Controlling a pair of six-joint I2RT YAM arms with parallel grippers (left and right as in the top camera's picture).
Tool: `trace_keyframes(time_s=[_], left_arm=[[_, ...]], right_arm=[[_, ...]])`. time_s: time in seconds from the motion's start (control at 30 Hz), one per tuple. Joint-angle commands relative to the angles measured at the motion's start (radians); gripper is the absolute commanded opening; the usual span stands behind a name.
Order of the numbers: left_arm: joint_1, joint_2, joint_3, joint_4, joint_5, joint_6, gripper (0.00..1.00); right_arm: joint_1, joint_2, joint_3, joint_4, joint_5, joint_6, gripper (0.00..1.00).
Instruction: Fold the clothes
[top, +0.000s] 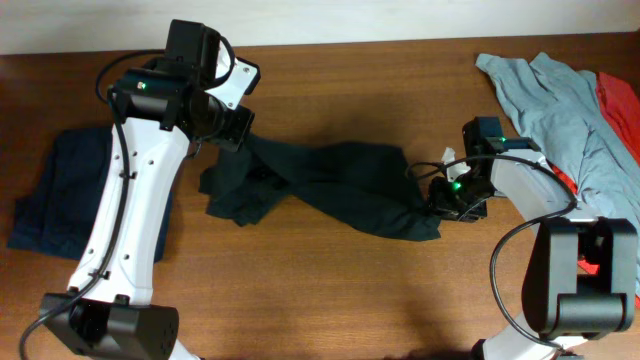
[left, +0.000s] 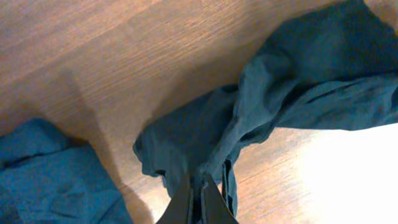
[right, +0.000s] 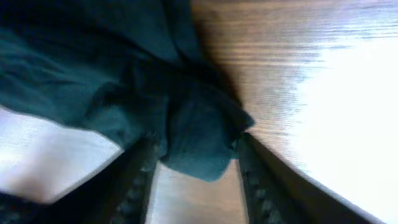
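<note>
Two robot arms reach over a brown wooden surface (top: 330, 300). One black T-shirt (top: 340, 185) lies in the middle of it, all bunched up, in a long crumpled shape that runs from one arm to the other. It is not flat and it is not folded. The left hand (top: 236, 128) is at the left end of the T-shirt, toward the far side of the surface. Its two fingers (left: 181, 200) are pressed tight together, and a thin bit of the black cloth is pinched between them. From the fingers the cloth runs out and spreads wider over the wood. The right hand (top: 447, 197) is low at the right end of the T-shirt. Its two fingers (right: 138, 183) stand apart, one on each side of a soft lump of the cloth. The lump sits between them and seems to touch both, but I cannot tell if they are squeezing it. A dark blue piece of clothing (top: 55, 195) lies at the left side of the surface, partly under the left arm and apart from the T-shirt. A light grey-blue shirt (top: 560, 105) lies spread out in the far right corner. Something red (top: 620, 100) peeks out from under it at the right edge.
</note>
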Motion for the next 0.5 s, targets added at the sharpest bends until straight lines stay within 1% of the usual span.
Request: trace_keyframes(time_s=[0.0, 0.03, 0.07, 0.1, 0.17, 0.37, 0.47], left_arm=[[0.000, -0.034, 0.028, 0.008, 0.010, -0.011, 0.01], [0.000, -0.045, 0.053, 0.007, 0.011, -0.024, 0.01], [0.000, -0.056, 0.077, 0.008, 0.011, -0.029, 0.01], [0.000, -0.085, 0.130, 0.011, 0.012, -0.034, 0.01], [0.000, -0.120, 0.183, 0.014, 0.012, -0.035, 0.01], [0.000, -0.216, 0.275, 0.020, 0.016, -0.035, 0.01], [0.000, -0.256, 0.282, 0.033, 0.019, -0.035, 0.00]], right_arm=[[0.000, -0.002, 0.005, 0.003, -0.019, -0.015, 0.27], [0.000, -0.002, 0.005, 0.005, -0.016, -0.015, 0.17], [0.000, -0.002, 0.005, 0.007, -0.017, -0.015, 0.15], [-0.001, -0.002, 0.005, 0.011, -0.017, -0.014, 0.09], [-0.001, -0.002, 0.005, 0.011, -0.017, -0.014, 0.04], [-0.001, -0.006, 0.005, 0.011, -0.017, -0.014, 0.06], [-0.001, -0.009, 0.006, 0.011, -0.018, -0.012, 0.19]])
